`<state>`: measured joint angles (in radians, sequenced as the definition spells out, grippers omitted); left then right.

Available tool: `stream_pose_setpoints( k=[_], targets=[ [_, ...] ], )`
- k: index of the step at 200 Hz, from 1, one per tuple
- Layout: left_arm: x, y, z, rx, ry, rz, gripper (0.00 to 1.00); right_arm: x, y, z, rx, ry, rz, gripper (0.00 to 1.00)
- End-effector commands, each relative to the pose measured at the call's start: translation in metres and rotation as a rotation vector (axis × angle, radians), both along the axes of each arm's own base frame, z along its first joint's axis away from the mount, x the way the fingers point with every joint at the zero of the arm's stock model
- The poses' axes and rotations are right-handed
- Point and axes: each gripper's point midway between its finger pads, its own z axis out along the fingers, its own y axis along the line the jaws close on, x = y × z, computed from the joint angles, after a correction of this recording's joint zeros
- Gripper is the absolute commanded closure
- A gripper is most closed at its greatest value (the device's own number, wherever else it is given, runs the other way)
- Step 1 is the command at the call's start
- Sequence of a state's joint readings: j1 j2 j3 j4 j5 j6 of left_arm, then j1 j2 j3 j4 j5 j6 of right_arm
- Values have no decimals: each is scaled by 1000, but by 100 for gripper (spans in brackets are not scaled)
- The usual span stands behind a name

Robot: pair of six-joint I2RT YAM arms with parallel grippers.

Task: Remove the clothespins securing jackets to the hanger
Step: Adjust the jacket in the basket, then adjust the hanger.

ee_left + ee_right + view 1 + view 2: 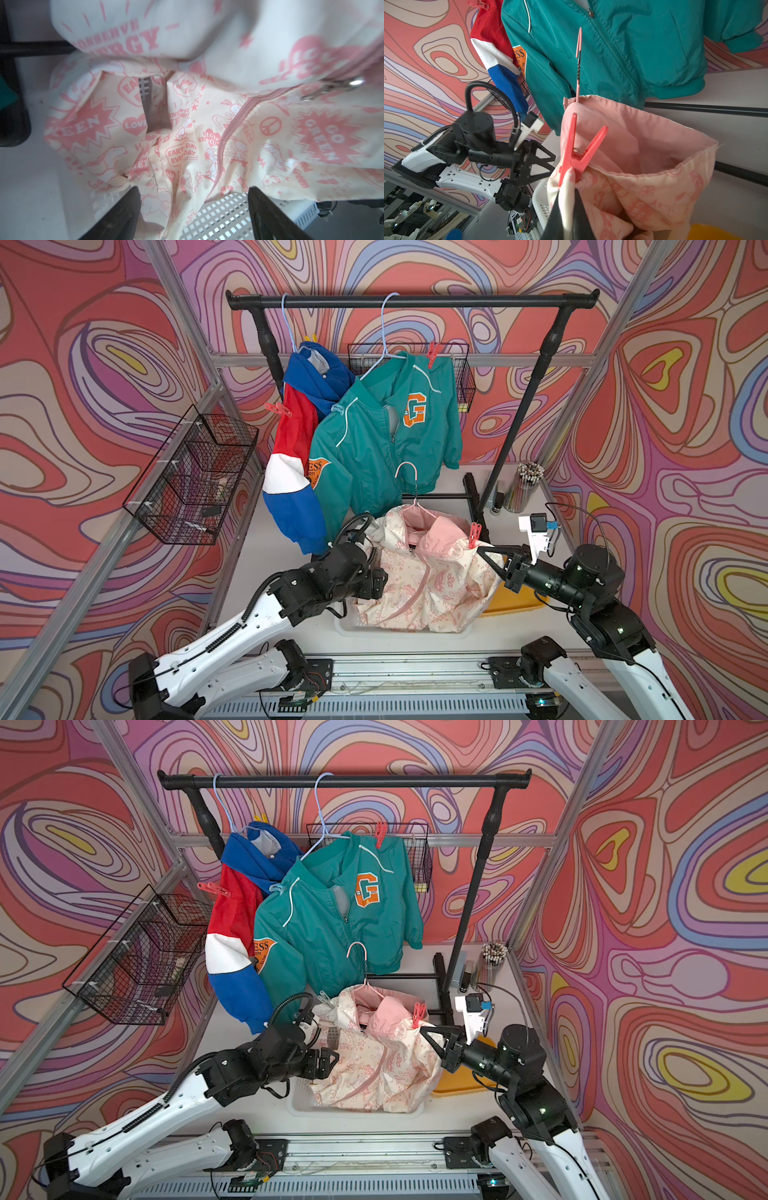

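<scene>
- Cream-and-pink cloth of the pink jacket (pixel 419 572) is pinched in my right hand (pixel 568 199), which is closed tight just below the red pin (pixel 577 153) clipped on the jacket's shoulder.
- My left hand (pixel 192 188) is spread wide and empty, over the jacket's front and the basket (pixel 218 214) that the jacket slumps across.
- Risk: the jacket only rests on the basket. A tug from my right hand could drag jacket and hanger (pixel 578 62) off together instead of freeing the pin.
- Risk: loose folds lie right between my left fingers. Closing there would likely catch cloth, not a pin.
- Risk: the hanger's hook stands close before the teal jacket (pixel 374 448) and could snag its hem if lifted.
- Room: bare tabletop (pixel 519 630) lies on my side of the basket. The foot bars of the rack (pixel 415 302) bound the far side, and a yellow tray (pixel 513 599) sits under my right wrist.
</scene>
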<state>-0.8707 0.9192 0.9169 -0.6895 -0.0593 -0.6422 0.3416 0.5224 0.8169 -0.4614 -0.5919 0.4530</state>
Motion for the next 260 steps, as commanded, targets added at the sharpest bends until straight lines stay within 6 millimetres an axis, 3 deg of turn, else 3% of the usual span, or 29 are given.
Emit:
stream_pose_setpoints(
  k=[1, 30, 70, 108, 178, 218, 260],
  targets=[
    [-1, 12, 38, 50, -80, -32, 13, -9, 8, 5, 24, -19, 71, 100],
    [27, -9, 79, 63, -189, -55, 7, -12, 13, 1, 31, -5, 110, 100],
    [69, -47, 113, 50, -259, -53, 13, -17, 14, 3, 32, -1, 136, 100],
    [95, -64, 123, 10, -253, -33, 20, -21, 13, 1, 20, -2, 141, 100],
    [111, -78, 126, -31, -225, -55, 35, -23, 13, -4, 9, 3, 149, 100],
    [114, -91, 120, -44, -194, -88, 54, -25, 13, -4, 7, 3, 148, 100],
    [112, -91, 119, -56, -176, -85, 92, -26, 11, -4, -7, 3, 142, 100]
  ],
)
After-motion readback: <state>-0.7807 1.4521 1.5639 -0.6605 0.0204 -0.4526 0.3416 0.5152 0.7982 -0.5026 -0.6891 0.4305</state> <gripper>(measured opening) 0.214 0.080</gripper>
